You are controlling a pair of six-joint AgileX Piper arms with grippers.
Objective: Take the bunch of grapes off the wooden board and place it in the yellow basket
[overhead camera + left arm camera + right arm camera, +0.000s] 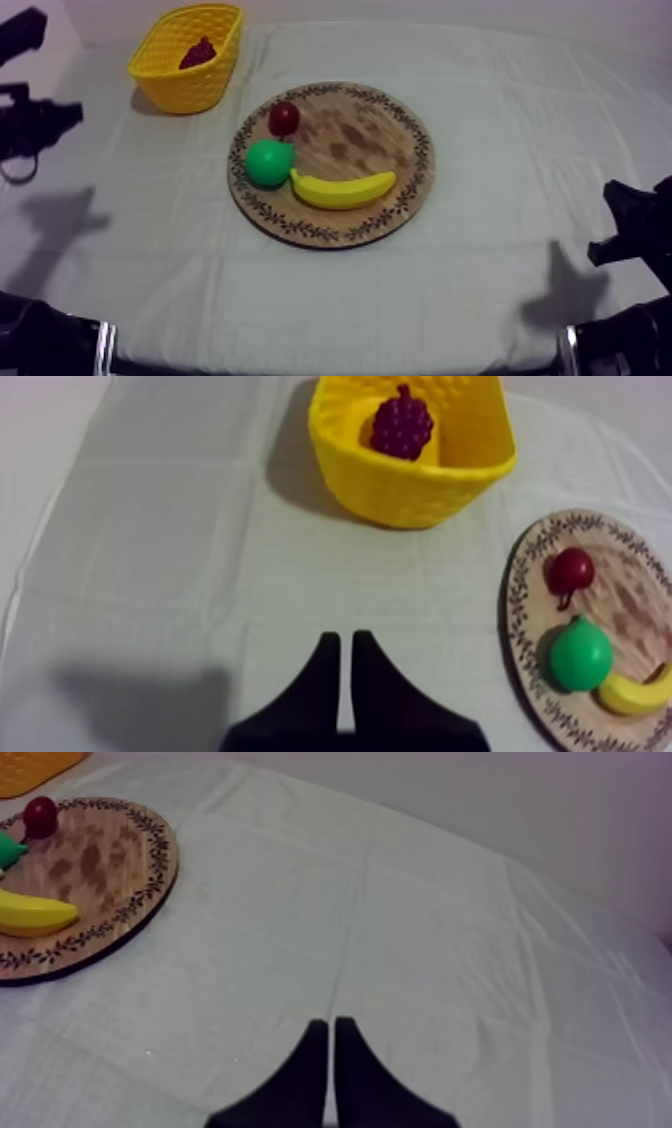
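Nearest us: left claw [345, 638] & right claw [331, 1022], both w/ fingers pressed together, nothing held. Each hangs over bare tabletop [520, 120], clear of the wooden board [375, 135]: the left one off the board's basket side, the right one off its opposite side.

On the board we see the banana [343, 190] along the near rim, the pear [269, 162] touching its end, and the small red fruit [284, 118] just behind the pear. No grapes on the board.

Beyond the board, apart from its rim, is the yellow basket [185, 92], w/ the bunch of grapes [402, 424] inside, by its near wall.

So we judge the task done. Risks from here:
- The basket is prob. light, so a left-arm swing past it could knock or tip it & spill the bunch.
- A repeat pick at the board would find no grapes & might nudge the pear or red fruit off the board.
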